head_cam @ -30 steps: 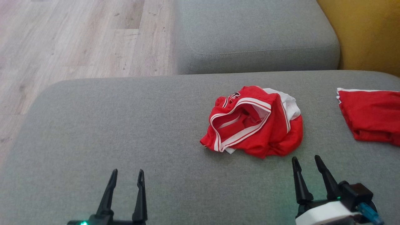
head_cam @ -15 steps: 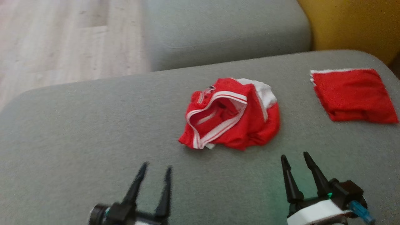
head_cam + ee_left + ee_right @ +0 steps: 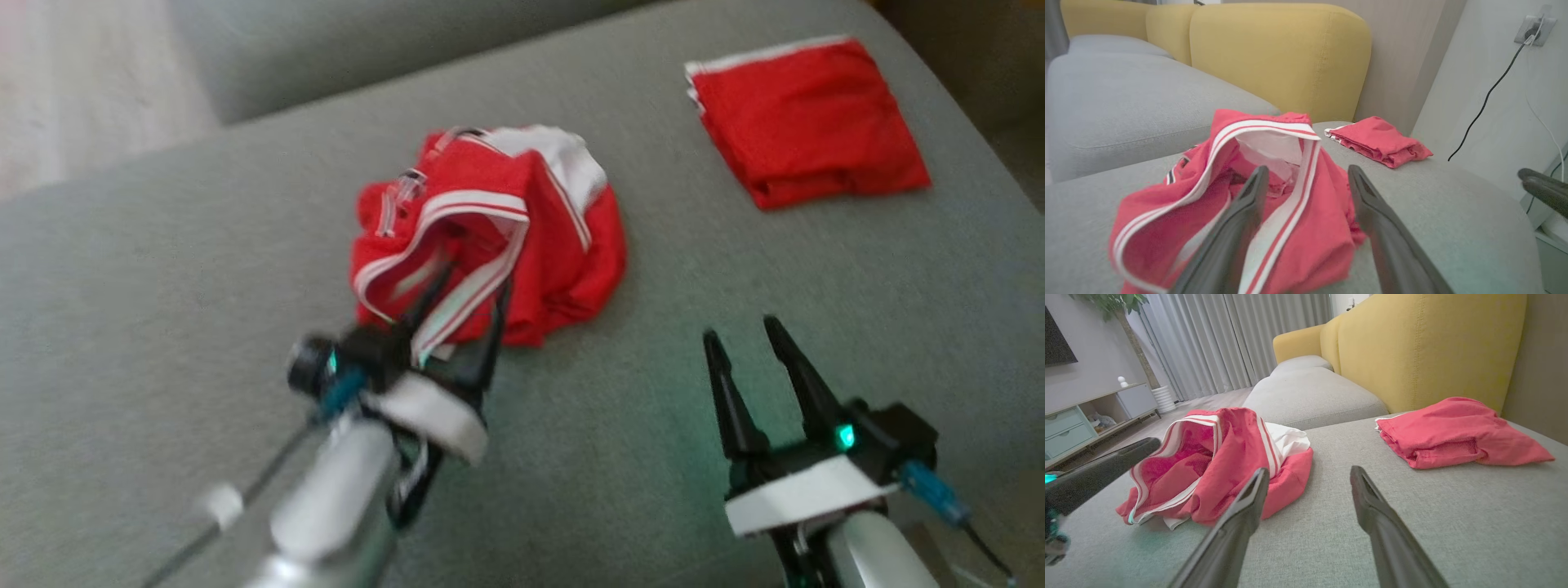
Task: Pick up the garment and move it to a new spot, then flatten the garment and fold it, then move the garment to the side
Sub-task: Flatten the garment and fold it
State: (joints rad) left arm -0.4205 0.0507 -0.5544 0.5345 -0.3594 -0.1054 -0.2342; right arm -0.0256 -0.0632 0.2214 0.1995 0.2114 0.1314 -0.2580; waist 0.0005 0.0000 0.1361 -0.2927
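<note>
Crumpled red fabric garment with white striped trim (image 3: 559, 245), lying in a heap near the middle of the grey upholstered sofa cushion (image 3: 163, 327). My left gripper (image 3: 473, 282), jaws apart, is at the near edge of the heap. In the left wrist view one finger (image 3: 1241, 220) lies before the striped opening and the other (image 3: 1372, 212) at the heap's right margin, with the trim between them. Whether either finger touches the cloth I cannot tell. My right gripper (image 3: 739, 328), jaws likewise apart and empty, is over bare cushion, near the heap's right side and clear of it. Folded red fabric square with a white edge (image 3: 804, 122), farther right on the same cushion, well apart from the heap. Yellow upholstered backrest (image 3: 1278, 53) behind.
</note>
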